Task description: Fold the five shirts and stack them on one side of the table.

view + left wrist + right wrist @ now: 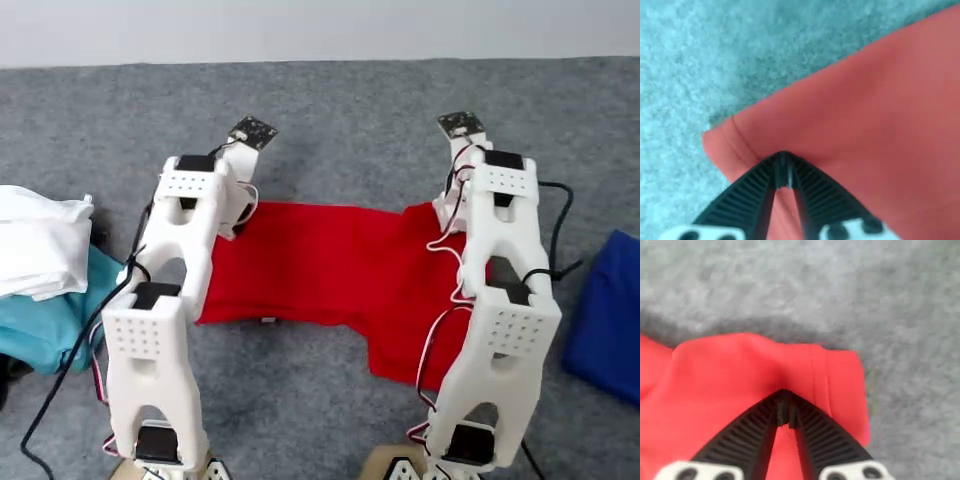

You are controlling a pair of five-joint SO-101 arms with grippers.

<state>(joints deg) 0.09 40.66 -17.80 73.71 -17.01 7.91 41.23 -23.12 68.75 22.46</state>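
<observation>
A red shirt [330, 275] lies spread on the grey carpet between the two arms. My left gripper [783, 170] is shut on the shirt's far left corner [735, 145], close to a stitched hem. My right gripper [784, 410] is shut on the shirt's far right corner [830, 375], where the cloth bunches up a little. In the high view the left gripper [237, 215] and the right gripper [450, 215] both sit at the shirt's far edge. A white folded shirt [40, 240] rests on a teal shirt [50, 320] at the left. A blue shirt [610, 320] lies at the right edge.
Grey carpet [340, 120] covers the table, open beyond the red shirt's far edge. Black cables trail from both arms near the front. The stack at the left and the blue shirt at the right hem in the sides.
</observation>
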